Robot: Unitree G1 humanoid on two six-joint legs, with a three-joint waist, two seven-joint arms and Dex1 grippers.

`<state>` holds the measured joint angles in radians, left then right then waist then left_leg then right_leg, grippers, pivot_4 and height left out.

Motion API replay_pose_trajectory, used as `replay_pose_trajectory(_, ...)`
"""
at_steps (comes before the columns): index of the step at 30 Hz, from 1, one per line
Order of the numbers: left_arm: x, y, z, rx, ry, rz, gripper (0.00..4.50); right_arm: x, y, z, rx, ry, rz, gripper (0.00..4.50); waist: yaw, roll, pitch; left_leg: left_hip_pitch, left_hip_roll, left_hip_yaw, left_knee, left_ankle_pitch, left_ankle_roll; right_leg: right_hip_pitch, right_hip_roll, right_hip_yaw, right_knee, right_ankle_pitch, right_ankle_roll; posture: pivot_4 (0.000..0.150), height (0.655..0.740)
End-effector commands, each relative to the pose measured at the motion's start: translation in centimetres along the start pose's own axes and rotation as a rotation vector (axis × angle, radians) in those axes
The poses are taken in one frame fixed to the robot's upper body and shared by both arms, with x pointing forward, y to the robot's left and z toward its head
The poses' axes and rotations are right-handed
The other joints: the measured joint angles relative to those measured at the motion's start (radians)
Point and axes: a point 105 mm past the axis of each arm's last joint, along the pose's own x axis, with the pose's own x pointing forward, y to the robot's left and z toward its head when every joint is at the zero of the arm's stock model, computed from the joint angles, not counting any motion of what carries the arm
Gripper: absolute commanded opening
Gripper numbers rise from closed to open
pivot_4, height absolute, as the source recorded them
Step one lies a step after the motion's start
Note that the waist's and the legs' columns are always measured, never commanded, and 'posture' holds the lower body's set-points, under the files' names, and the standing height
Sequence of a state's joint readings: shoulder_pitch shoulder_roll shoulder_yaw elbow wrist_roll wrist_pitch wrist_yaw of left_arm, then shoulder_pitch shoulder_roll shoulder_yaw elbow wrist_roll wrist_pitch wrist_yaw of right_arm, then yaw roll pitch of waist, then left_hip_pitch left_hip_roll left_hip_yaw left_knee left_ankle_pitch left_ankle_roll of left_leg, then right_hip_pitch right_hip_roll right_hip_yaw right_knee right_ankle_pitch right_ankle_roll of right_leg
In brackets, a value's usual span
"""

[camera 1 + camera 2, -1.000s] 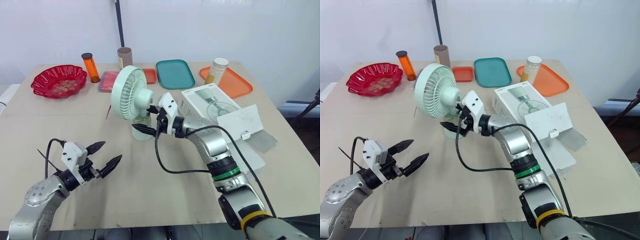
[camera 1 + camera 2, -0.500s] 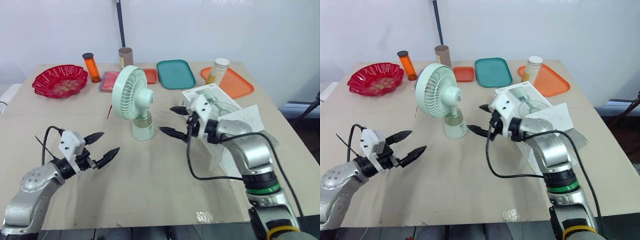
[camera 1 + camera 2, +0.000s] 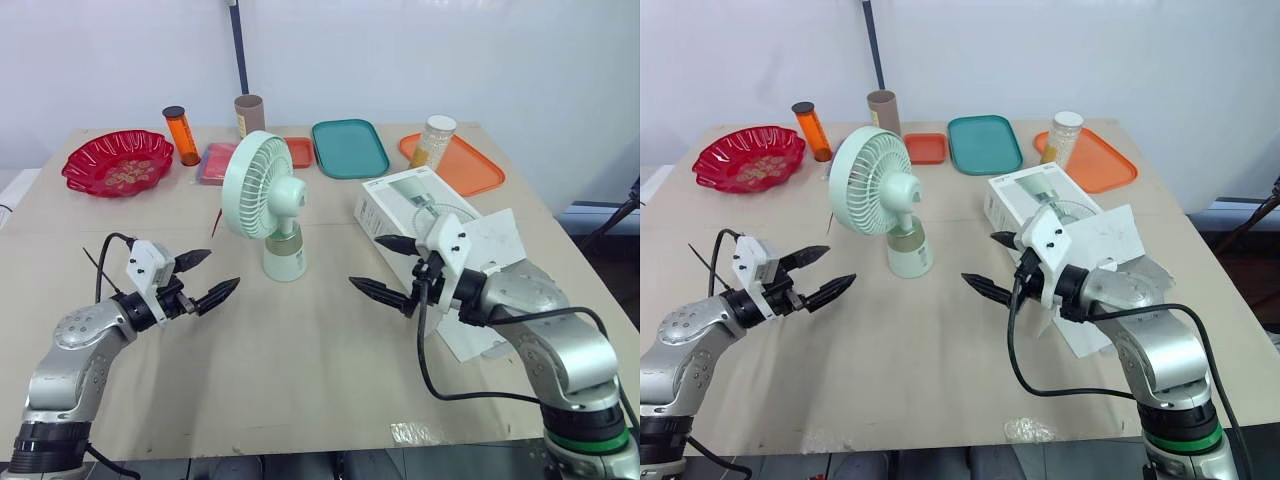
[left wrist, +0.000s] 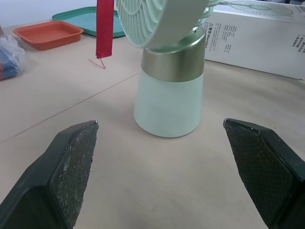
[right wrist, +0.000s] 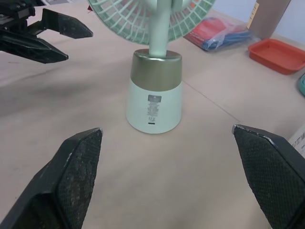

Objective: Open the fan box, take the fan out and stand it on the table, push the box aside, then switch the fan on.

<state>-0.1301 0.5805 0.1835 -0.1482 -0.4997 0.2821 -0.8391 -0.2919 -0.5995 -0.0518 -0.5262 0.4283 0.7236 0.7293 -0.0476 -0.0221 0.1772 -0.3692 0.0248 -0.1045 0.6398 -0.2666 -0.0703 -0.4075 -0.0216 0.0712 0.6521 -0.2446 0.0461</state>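
Note:
A mint-green fan (image 3: 268, 200) stands upright on the table on its pale base (image 4: 169, 102) with a gold band, head facing left. The white fan box (image 3: 432, 215) lies open to its right, flap out. My left gripper (image 3: 203, 277) hovers open to the left of the fan base, with nothing between its fingers. My right gripper (image 3: 385, 268) is open too, to the right of the base and in front of the box, apart from both. In the right wrist view the fan base (image 5: 153, 93) stands ahead between my fingertips.
Along the table's back stand a red bowl (image 3: 118, 162), an orange bottle (image 3: 181, 135), a cardboard tube (image 3: 249, 115), a teal tray (image 3: 349, 148), a small orange tray (image 3: 300, 151) and an orange tray (image 3: 468, 166) with a jar (image 3: 433, 141). A red packet (image 3: 217, 162) lies behind the fan.
My right gripper has drawn back from the fan base to the right and toward the table's front. My left gripper has moved slightly up and toward the fan. The fan stands unchanged.

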Motion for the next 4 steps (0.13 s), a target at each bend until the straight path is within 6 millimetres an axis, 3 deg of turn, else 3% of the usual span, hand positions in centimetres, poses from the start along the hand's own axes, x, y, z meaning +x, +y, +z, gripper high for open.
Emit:
replay_pose_trajectory(1,0.03,0.02,0.79,0.027,-0.014,-0.006,4.5,-0.09,-0.2,0.46,-0.023,-0.024,-0.025,4.47,0.0,0.0,0.0,0.0,0.0,0.0,0.0,0.0,0.0,0.0,0.0,0.0,0.0,0.0,0.0,0.15,0.74)
replay_pose_trajectory(4,-0.23,-0.3,0.42,0.013,0.005,-0.013,4.5,0.15,-0.48,0.15,-0.015,-0.02,-0.031,4.47,0.0,0.0,0.0,0.0,0.0,0.0,0.0,0.0,0.0,0.0,0.0,0.0,0.0,0.0,0.0,0.15,0.74)
